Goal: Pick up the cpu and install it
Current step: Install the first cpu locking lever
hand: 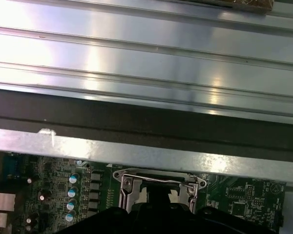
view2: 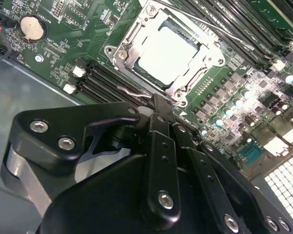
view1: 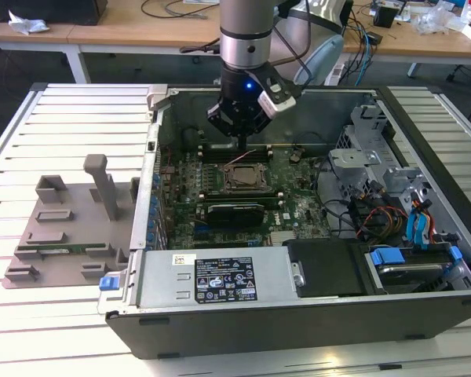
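second wrist view: gripper (view2: 158, 105), fingers drawn together on nothing, hovers just short of the socket frame (view2: 124, 46); beyond its tip, the cpu (view2: 168, 53) lies seated flat inside that frame on the motherboard (view2: 53, 29).

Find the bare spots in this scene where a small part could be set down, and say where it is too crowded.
Free: the slatted table beyond the grey holder tray, and its strip on the exterior view's right of the computer case. Crowded: the motherboard around the socket, where the cpu sits under the gripper, and the cabled drive bay.
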Robot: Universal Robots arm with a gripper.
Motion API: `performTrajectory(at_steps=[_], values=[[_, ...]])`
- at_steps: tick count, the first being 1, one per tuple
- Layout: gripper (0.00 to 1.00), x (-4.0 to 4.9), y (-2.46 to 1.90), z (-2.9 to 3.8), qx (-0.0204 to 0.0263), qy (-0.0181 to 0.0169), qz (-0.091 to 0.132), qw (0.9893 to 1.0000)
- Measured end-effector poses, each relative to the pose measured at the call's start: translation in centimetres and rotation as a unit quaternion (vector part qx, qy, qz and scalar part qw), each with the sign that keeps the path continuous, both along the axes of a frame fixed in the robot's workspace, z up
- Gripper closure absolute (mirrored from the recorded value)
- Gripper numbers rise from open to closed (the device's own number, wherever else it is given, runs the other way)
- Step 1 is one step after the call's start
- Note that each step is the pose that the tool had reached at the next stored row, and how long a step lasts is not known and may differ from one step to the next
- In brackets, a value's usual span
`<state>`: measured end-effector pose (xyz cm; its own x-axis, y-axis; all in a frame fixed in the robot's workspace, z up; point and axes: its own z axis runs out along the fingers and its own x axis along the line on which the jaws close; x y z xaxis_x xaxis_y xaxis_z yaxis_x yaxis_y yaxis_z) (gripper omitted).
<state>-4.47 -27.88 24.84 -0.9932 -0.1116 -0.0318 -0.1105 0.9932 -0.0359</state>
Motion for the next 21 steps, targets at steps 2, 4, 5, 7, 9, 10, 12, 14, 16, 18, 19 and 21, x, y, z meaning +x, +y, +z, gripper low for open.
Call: performTrajectory(at_steps=[2,4,5,7,9,10,12,14,16,18,19,21], values=[[0.89,0.02,0.0,-0.06,0.0004,0.0001,0.0,1.0],[0.89,0.06,0.01,-0.08,0.0008,0.0,0.0,1.0],[0.89,0.06,0.01,-0.08,0.0008,0.0001,0.0,1.0],[0.89,0.06,0.01,-0.09,0.0008,0.0,0.0,1.0],[0.89,0.06,0.01,-0.4,0.0009,0.0,0.0,1.0],[0.89,0.06,0.01,-0.53,0.0008,0.0,0.0,1.0],[0.89,0.06,0.0,-0.66,0.0007,0.0001,0.0,1.0],[0.89,0.06,0.0,-0.7,0.0007,0.0001,0.0,1.0],[0.89,0.06,0.01,-0.83,0.0008,0.0,0.0,1.0],[0.89,0.06,0.01,-0.92,0.0008,0.0,0.0,1.0],[0.89,0.06,0.01,-0.98,0.0008,0.0,0.0,1.0],[0.89,0.06,0.01,-1.13,0.0008,0.0,0.0,1.0]])
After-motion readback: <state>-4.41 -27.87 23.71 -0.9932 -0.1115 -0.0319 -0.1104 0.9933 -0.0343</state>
